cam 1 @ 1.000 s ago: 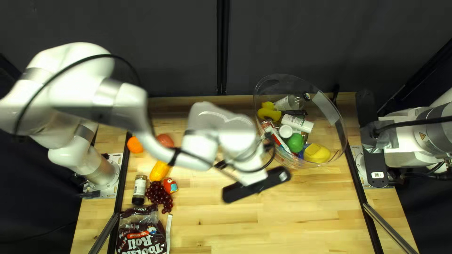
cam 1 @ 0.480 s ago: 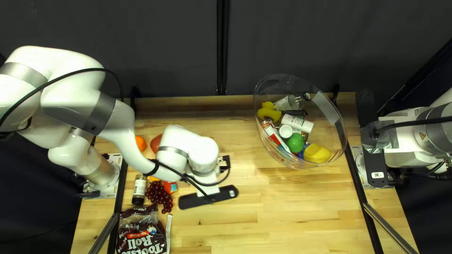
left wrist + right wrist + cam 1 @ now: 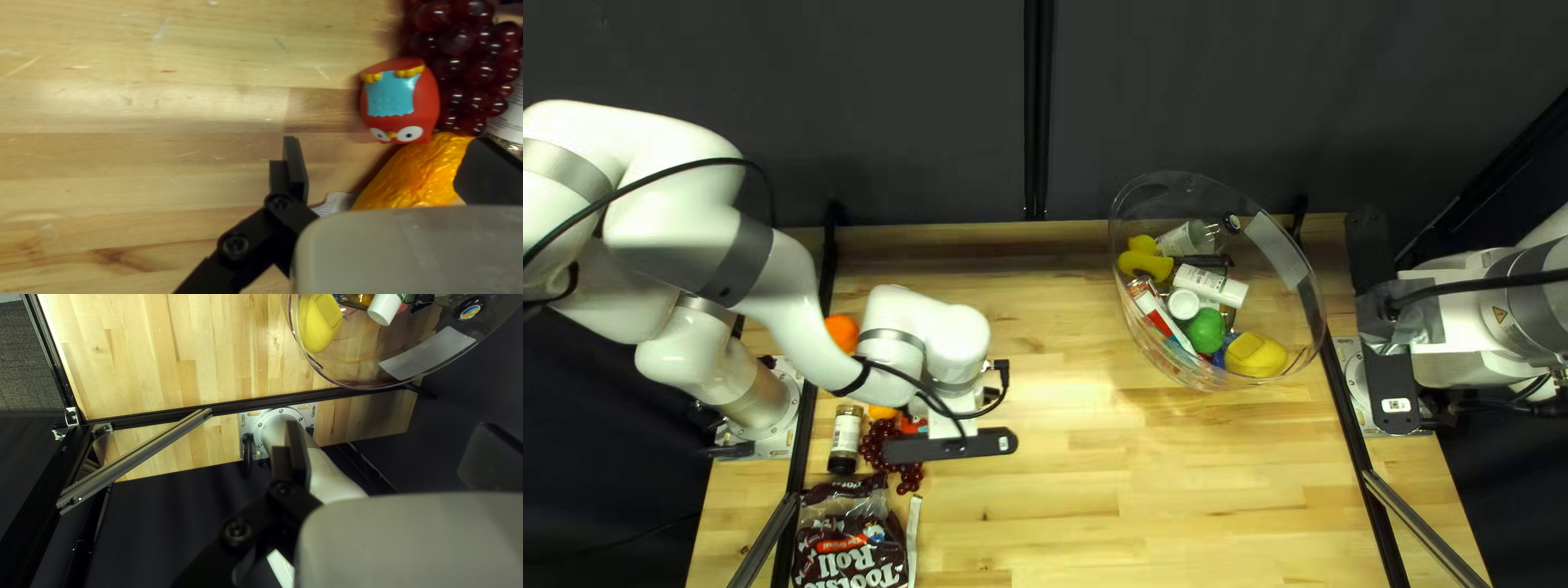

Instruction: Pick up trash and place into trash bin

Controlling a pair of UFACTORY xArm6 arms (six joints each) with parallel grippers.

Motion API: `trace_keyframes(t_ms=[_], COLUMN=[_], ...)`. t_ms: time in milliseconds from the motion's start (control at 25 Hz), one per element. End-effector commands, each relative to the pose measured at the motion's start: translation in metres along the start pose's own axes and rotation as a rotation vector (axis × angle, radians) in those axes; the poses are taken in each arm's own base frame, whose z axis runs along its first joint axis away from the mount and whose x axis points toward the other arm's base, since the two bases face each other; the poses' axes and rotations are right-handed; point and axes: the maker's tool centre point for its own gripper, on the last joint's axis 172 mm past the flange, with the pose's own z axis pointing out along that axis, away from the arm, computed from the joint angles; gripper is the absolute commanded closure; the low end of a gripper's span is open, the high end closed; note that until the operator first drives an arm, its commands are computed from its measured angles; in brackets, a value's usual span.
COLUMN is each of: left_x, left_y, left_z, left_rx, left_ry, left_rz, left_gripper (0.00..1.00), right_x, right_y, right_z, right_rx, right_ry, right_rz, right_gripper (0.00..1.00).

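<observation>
In the top left view my left gripper (image 3: 953, 444) is low over the left-hand objects, its fingertips hidden by its own mount. The left wrist view has that gripper (image 3: 391, 169) open, a crinkled orange-yellow object (image 3: 419, 171) between and beyond its fingers, untouched as far as I can tell. A red owl toy (image 3: 402, 100) and dark red grapes (image 3: 471, 68) lie just ahead. A clear round bin (image 3: 1298, 299) holds bottles, a yellow case and other items. My right gripper (image 3: 1391, 327) hangs by its base; in the right wrist view that gripper (image 3: 389, 457) is open and holds nothing.
A dark-capped bottle (image 3: 846, 436), a brown candy bag (image 3: 850, 544) and an orange fruit (image 3: 841, 332) lie along the table's left side. Black rails run down both sides, and a metal strut (image 3: 136, 457) crosses the table corner near my right arm.
My left arm has swung left from the table's middle to above the grapes and toy, covering the red fruit and much of the toy. My right arm has stayed still.
</observation>
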Motion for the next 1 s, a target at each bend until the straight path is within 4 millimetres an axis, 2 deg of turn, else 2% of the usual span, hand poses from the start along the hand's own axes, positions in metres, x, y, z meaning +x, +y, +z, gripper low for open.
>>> trace_keyframes(t_ms=[40,600,880,920,1000], left_x=[-0.021,-0.052,-0.061,-0.062,-0.064], left_y=[0.016,0.036,0.037,0.038,0.037], left_z=[0.009,0.04,0.05,0.051,0.054], left_rx=[0.036,0.085,0.098,0.099,0.1], left_ry=[0.005,0.018,0.032,0.035,0.04], left_rz=[0.004,0.01,0.002,0.002,0.001], left_gripper=[0.0,0.0,0.0,0.06,0.35], right_x=[0.0,0.0,0.0,0.0,0.0], right_y=[0.0,0.0,0.0,0.0,0.0], right_z=[0.0,0.0,0.0,0.0,0.0], right_rx=[0.0,0.0,0.0,0.0,0.0], right_ry=[0.0,0.0,0.0,0.0,0.0], right_rz=[0.0,0.0,0.0,0.0,0.0], right_gripper=[0.0,0.0,0.0,0.0,0.0])
